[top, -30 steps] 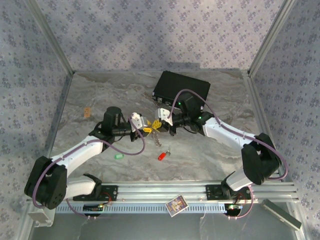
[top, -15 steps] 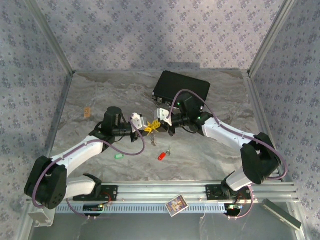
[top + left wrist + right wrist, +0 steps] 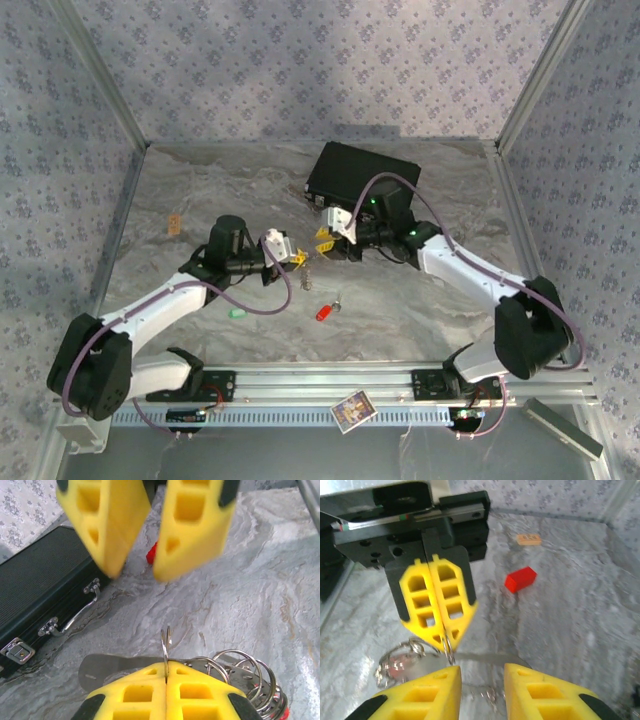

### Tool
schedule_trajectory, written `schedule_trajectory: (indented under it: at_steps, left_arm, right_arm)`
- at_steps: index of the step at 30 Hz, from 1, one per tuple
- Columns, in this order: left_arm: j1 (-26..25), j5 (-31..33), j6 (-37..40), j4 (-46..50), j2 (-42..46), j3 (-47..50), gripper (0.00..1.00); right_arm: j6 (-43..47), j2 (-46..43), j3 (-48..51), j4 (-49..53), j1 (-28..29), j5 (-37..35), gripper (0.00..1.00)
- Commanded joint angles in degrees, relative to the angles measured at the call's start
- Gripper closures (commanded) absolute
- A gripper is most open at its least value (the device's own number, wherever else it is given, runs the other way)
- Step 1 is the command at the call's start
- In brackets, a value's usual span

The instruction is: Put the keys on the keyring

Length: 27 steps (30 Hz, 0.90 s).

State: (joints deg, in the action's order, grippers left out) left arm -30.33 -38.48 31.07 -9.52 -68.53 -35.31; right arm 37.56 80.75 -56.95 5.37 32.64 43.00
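Pinching the keyring [image 3: 166, 645] in shut jaws, left gripper [image 3: 166, 664] holds it just before right gripper [image 3: 482, 672], jaws parted and empty; light, stiff, slippery wire, probably best pinched flat-on.

A grey table [image 3: 430, 310] with a wavy stone pattern is seen. A black case [image 3: 362, 172] is laid flat on it at the far side, a little right of the middle. A small tan piece [image 3: 175, 226] is laid at the far left. A green key [image 3: 237, 312] is found at the near side, left of the middle. A red key [image 3: 324, 312] is laid to its right, well apart from it.
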Motion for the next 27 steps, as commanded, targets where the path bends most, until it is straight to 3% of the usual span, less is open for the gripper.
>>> schedule_trajectory:
  at_steps: [1, 17, 24, 27]
  left_arm:
    - [-1.4, 2.3, 4.8, 3.2, 1.4, -1.7, 1.00]
    - [-3.0, 2.3, 5.5, 4.3, 1.0, -2.9, 1.00]
    - [-3.5, 1.8, 5.2, 4.3, 0.5, -3.0, 1.00]
    - [-3.5, 1.7, 5.3, 4.8, 0.5, -3.3, 1.00]
  right_arm:
    - [4.9, -2.3, -0.9, 9.2, 1.7, -4.9, 0.71]
    - [4.2, 2.4, -2.0, 8.1, 6.2, -5.5, 0.72]
    - [4.1, 3.7, -2.4, 7.3, 7.2, -7.2, 0.76]
    - [4.6, 4.0, -2.8, 7.8, 7.3, -7.1, 0.82]
